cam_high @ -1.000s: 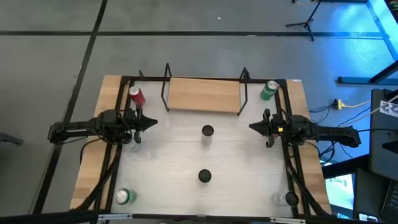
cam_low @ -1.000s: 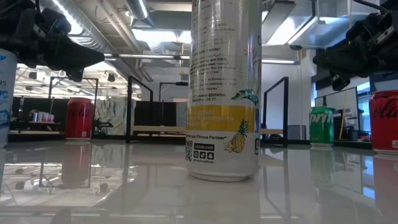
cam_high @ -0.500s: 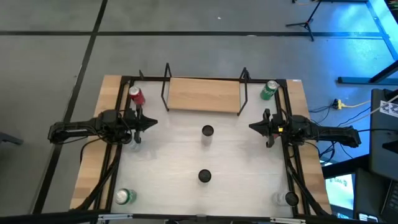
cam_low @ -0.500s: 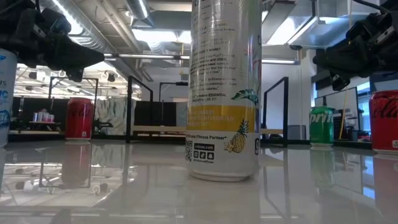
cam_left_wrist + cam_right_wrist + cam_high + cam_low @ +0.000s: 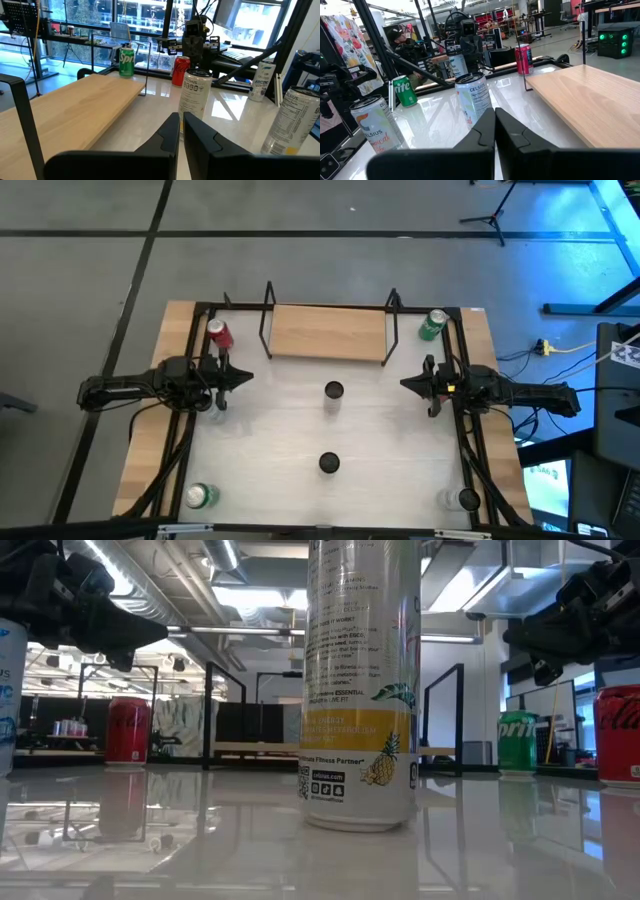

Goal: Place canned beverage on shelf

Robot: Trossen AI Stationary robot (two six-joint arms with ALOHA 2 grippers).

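**Both arms idle, shelf bare, cans waiting on the table**

Working left to right in the overhead view. My left gripper (image 5: 243, 376) hovers at the table's left side with its fingers pressed together and nothing between them. Just behind it, near the far-left corner, stands a red can (image 5: 219, 334); a green can (image 5: 199, 496) sits at the near-left corner.

The shelf (image 5: 328, 332) stands at the far edge, centred, and its wooden board carries no can. In front of it, on the table's centreline, are two tall slim cans: the far can (image 5: 333, 391) close to the shelf, and the near can (image 5: 329, 463) well apart from it towards me.

A second green can (image 5: 432, 325) stands just right of the shelf. My right gripper (image 5: 407, 385) is likewise closed and empty. A further can (image 5: 466, 499) stands at the near-right corner; its label I cannot read from above.

Handling, as I judge it: the far can is the obvious candidate. Thin aluminium is rigid if full but dents under excess force, and the smooth wall is slippery. Being tall and narrow, it tips easily. I would grip at mid-height across the diameter, keeping it upright.
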